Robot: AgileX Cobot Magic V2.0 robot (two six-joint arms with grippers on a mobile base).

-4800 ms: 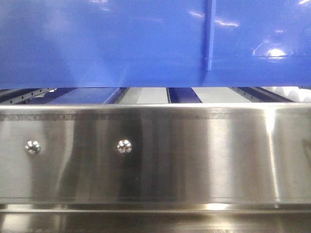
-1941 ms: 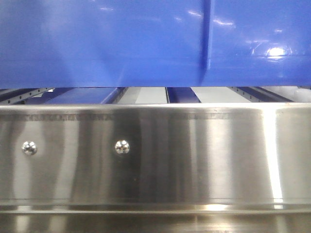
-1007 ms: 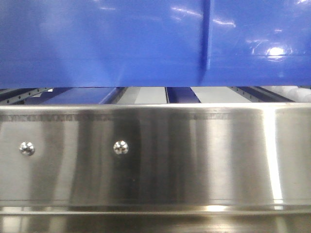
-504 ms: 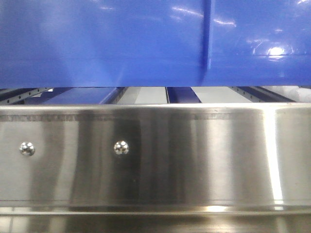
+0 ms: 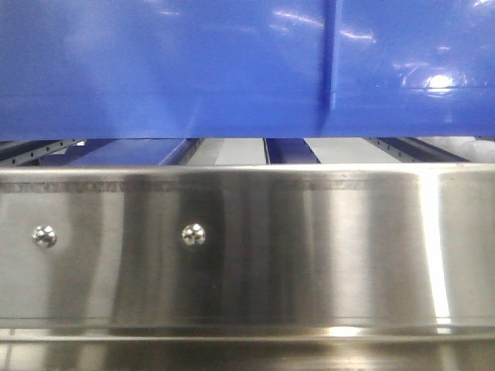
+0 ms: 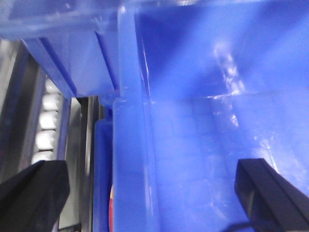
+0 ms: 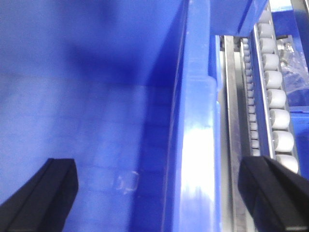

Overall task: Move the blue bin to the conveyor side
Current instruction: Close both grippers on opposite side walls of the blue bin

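I see the blue bin filling the top of the front view, just above the steel rail. My left tool is spread astride its wall, one finger inside and one outside. My right tool is spread likewise, with white rollers at the upper right.

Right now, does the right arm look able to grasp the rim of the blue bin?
Probably yes. The right gripper is open and straddles the rim of the blue bin: one finger inside the wall, one outside, toward the conveyor rollers. Nothing shows between them but the rim.
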